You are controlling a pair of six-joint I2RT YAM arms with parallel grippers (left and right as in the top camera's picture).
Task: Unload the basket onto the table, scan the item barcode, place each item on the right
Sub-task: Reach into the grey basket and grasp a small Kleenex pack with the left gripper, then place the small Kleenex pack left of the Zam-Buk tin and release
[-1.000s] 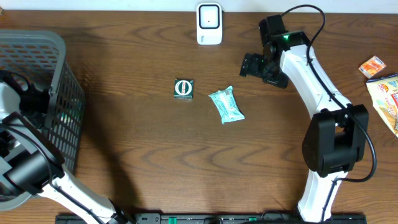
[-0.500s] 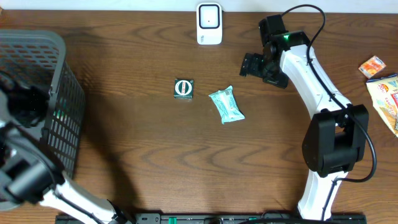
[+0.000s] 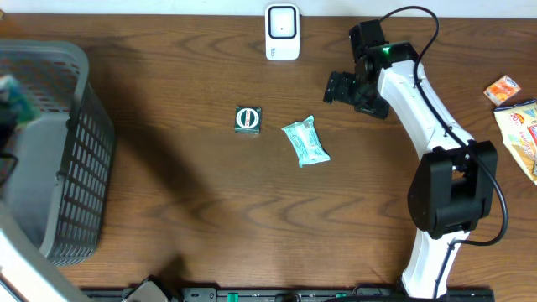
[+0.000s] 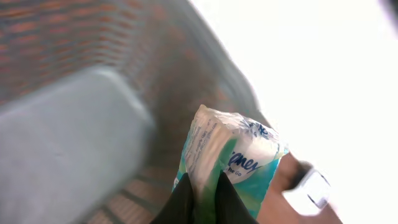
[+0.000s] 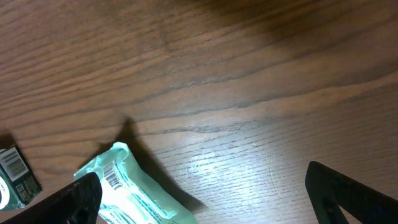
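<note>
A white scanner (image 3: 283,32) stands upright at the far edge of the wooden counter (image 3: 193,210). Well off to the scanner's left, above the grey mesh basket (image 3: 84,151), the left hand (image 4: 204,190) is pressed together on a tissue pack (image 4: 230,155), pinching its lower edge between the two dark fingers (image 4: 183,202). The pack is white and teal with blue print and hangs clear of the basket floor. That view is blurred, and from overhead only a smear of teal shows there.

Just to the scanner's right and a little nearer the robot, the right hand (image 3: 336,87) hovers above the counter with its fingers spread wide and nothing between them.

Nearer the robot than the scanner lie a small dark green box (image 3: 247,119) with a white ring on top and, beside it, a mint-green packet (image 3: 304,142) whose barcode (image 5: 112,177) faces up. The two are apart. Far to the scanner's right, at the counter's edge, lie some snack packets (image 3: 516,126).
</note>
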